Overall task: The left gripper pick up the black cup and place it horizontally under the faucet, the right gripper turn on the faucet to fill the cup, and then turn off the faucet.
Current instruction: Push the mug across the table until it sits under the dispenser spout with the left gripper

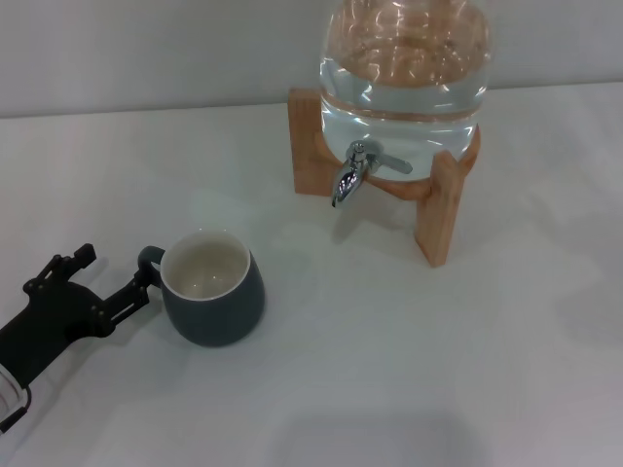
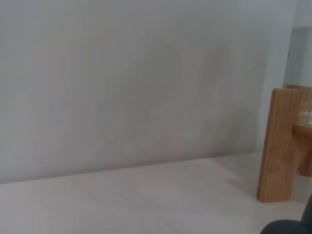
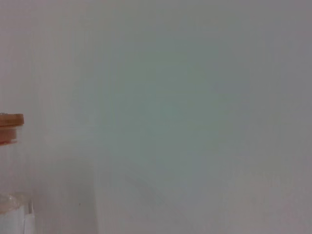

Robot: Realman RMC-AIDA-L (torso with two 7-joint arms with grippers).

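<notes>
The black cup (image 1: pixel 214 292) stands upright on the white table (image 1: pixel 409 370), cream inside showing, its loop handle turned to the left. My left gripper (image 1: pixel 115 270) is low at the left, right beside that handle. It is open: one finger reaches the handle, the other is spread away from it, and nothing is held. A dark sliver of the cup (image 2: pixel 287 227) shows in the left wrist view. The chrome faucet (image 1: pixel 355 173) sticks out of the glass water jar (image 1: pixel 404 68) behind and to the right of the cup, with nothing beneath it. The right gripper is out of view.
The jar sits on a wooden stand (image 1: pixel 438 219) whose front leg (image 2: pixel 279 146) also shows in the left wrist view. A wooden edge (image 3: pixel 9 127) and a bit of glass appear in the right wrist view. A pale wall runs behind the table.
</notes>
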